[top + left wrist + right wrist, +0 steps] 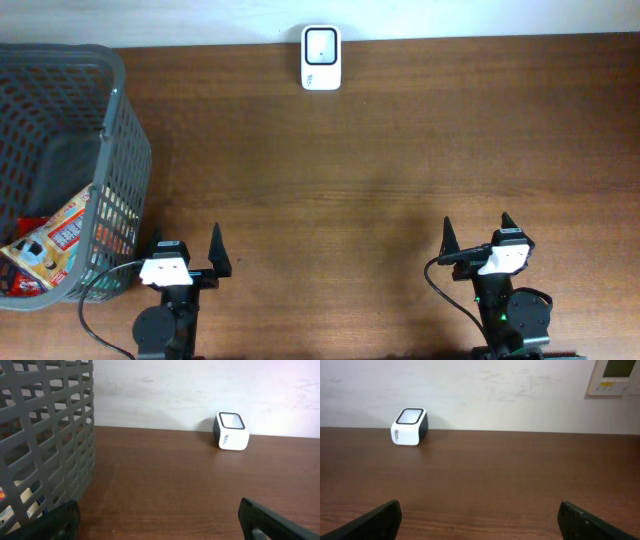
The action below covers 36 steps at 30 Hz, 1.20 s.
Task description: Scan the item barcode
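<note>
The left fingers are standing spread wide at the near edge of the table, holding nothing, just beside the grey basket. The right fingers are likewise gaping fully open and gripping nothing, well apart from everything else. A red-and-white snack packet is lying inside the basket, in its near corner. The white scanner is sitting at the table's far edge by the wall, its window facing up.

A grey basket stands left; a white scanner sits far back, seemingly against the wall.
</note>
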Each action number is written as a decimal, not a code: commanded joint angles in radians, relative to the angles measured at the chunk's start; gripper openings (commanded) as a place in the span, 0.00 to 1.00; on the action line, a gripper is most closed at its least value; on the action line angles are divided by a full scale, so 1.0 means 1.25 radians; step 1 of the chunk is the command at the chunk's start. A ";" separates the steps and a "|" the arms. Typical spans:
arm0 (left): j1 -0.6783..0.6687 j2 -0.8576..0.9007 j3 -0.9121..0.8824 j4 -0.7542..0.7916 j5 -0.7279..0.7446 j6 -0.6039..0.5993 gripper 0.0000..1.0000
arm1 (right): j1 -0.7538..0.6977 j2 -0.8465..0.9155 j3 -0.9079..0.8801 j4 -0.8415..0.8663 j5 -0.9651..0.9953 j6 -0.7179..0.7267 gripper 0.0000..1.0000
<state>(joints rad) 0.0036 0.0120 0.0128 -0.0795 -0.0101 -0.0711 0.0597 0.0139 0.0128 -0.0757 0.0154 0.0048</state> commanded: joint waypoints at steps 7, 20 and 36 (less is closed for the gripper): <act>0.005 -0.005 -0.003 -0.004 0.005 0.013 0.99 | 0.005 -0.008 -0.006 -0.003 0.016 0.009 0.98; 0.005 -0.005 -0.003 -0.004 0.005 0.013 0.99 | 0.005 -0.007 -0.006 -0.003 0.016 0.009 0.98; 0.005 -0.005 -0.003 -0.003 -0.013 0.020 0.99 | 0.005 -0.007 -0.006 -0.003 0.016 0.009 0.99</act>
<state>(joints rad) 0.0036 0.0120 0.0128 -0.0795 -0.0101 -0.0711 0.0597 0.0139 0.0128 -0.0757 0.0154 0.0036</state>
